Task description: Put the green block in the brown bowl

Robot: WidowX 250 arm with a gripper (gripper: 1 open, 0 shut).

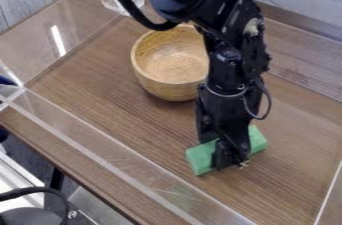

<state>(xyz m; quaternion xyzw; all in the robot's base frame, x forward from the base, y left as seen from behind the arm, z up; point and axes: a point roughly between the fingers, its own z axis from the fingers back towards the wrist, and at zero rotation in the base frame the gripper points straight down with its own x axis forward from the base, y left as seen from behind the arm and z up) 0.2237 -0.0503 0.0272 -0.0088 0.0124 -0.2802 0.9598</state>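
The green block (207,158) lies flat on the wooden table near the front right, its middle covered by my gripper (235,153). The black gripper points straight down and its fingers are shut on the block's middle, which still rests on the table. The brown bowl (173,61) stands upright behind and to the left of the gripper, with nothing inside it. The arm reaches in from the top of the view and passes just right of the bowl.
Clear acrylic walls (94,144) ring the wooden table (107,99) on the front, left and right sides. Bare wood lies left of the bowl and in front of it.
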